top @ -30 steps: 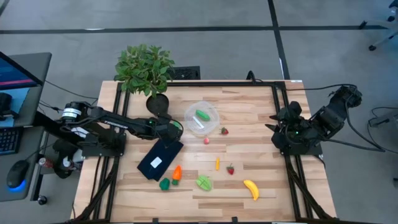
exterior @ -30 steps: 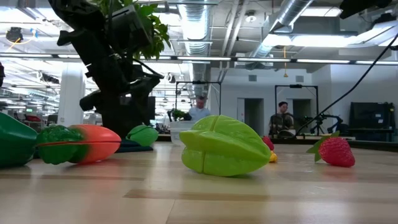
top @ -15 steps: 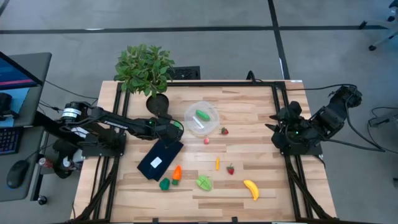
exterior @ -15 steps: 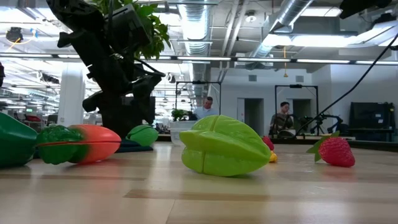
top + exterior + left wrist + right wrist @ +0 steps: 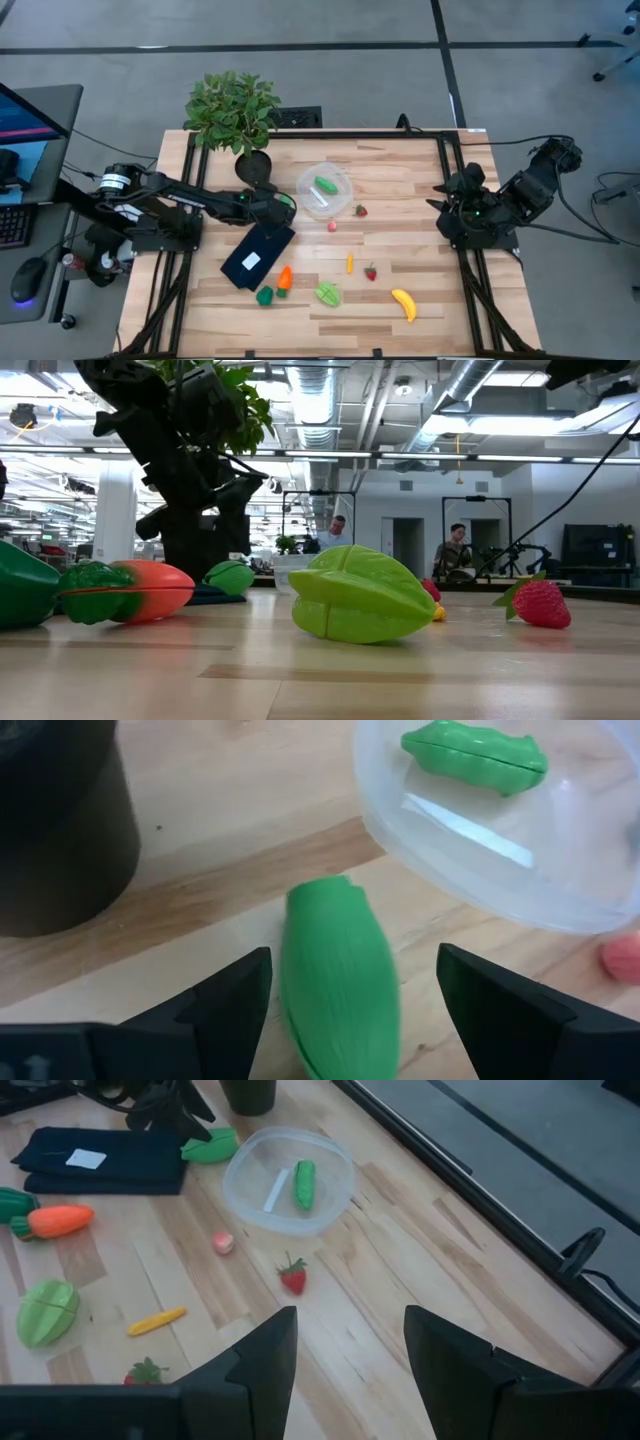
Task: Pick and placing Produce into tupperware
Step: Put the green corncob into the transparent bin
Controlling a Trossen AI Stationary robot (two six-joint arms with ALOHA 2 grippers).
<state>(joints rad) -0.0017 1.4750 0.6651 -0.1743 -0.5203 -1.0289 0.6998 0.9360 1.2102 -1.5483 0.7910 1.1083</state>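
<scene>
— Where's the left arm?

— Reaching from the left edge toward the table's middle, low over the surface, forearm nearly level. The left gripper [image 5: 283, 207] points right, its fingers [image 5: 225, 1005] spread apart with a gap between them.

— And the right one?

— Folded up at the right edge, off the work area. The right gripper [image 5: 441, 198] faces left toward the middle, fingers [image 5: 262, 1360] parted, seemingly closed on nothing, though from above it's hard to judge.
</scene>
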